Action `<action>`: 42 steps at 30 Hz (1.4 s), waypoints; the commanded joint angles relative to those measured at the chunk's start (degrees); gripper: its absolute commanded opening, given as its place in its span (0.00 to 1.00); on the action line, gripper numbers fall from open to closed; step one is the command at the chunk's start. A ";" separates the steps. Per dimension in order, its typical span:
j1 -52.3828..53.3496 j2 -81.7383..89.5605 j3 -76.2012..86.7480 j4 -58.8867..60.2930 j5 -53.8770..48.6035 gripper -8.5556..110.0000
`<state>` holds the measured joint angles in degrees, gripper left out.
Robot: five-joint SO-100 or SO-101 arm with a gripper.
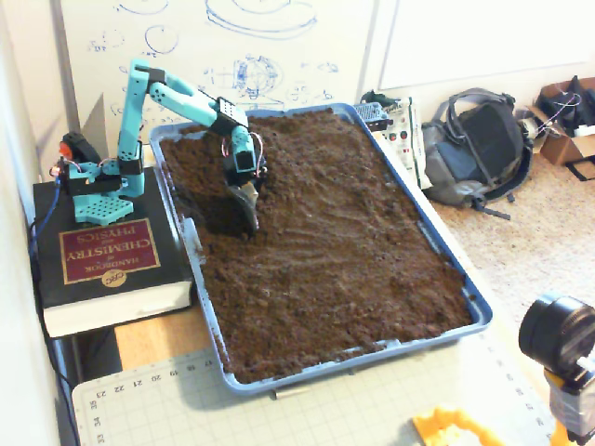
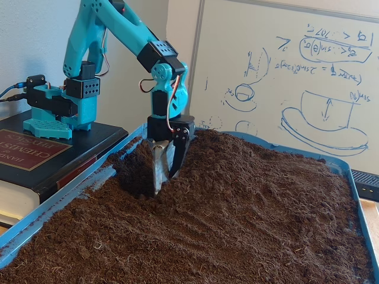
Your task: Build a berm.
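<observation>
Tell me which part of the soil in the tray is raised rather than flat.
The berm at the tray's far end, by the whiteboard, just beyond the gripper. It humps above the blue tray rim, while soil toward the near end lies flat and faintly rippled.

1. A whiteboard (image 1: pixel 223 56) leans against the back wall, covered in blue marker sketches; in the other fixed view it (image 2: pixel 284 77) fills the right half, showing dish-like shapes and upside-down writing.
2. A pale wall (image 2: pixel 35 35) stands at the left behind the bench.
3. The floor (image 1: pixel 548 242) at the right is beige and speckled.
4. A grey backpack (image 1: pixel 479 149) lies on the floor by the bench's far right corner.
5. Cardboard boxes (image 1: pixel 567 116) sit at the far right edge.
6. A pale green cutting mat (image 1: pixel 307 409) with ruler marks covers the bench's near edge.
7. The light is soft and even.
</observation>
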<state>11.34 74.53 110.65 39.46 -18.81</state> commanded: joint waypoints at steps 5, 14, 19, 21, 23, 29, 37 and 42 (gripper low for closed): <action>1.23 -1.14 -11.60 -0.70 0.79 0.07; 0.79 -2.37 -16.08 -0.44 3.60 0.07; 0.09 -2.02 -16.96 -0.09 5.71 0.07; -0.53 -1.58 -17.05 -0.09 5.89 0.07; -0.79 -1.49 -17.05 -0.09 5.89 0.07; -1.14 -0.62 -18.54 -0.44 5.89 0.07; -5.01 -1.49 -22.68 -0.18 4.92 0.07; -6.42 -0.70 -22.85 -0.18 5.10 0.07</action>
<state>5.71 70.22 92.99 39.90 -13.97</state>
